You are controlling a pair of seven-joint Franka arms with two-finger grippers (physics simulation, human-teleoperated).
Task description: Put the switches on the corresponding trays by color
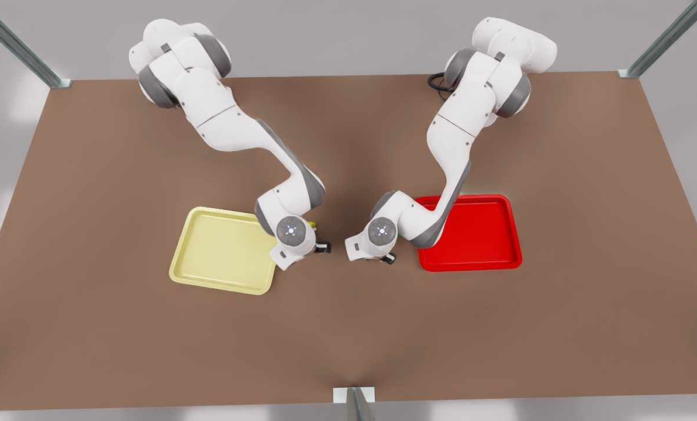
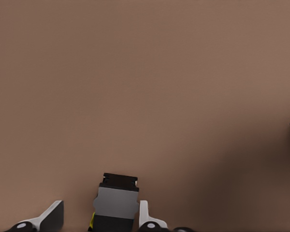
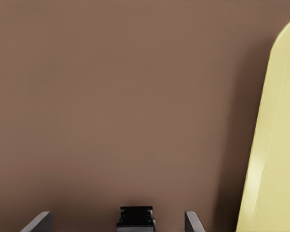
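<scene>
Trays [image 1: 225, 250] rest on brown table [image 1: 149, 345], grey surroundings.

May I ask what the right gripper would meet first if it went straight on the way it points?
Probably the small black part between its open fingers, though depth is unclear; otherwise the right gripper meets brown table. The pale yellow tray lies off that line.
</scene>
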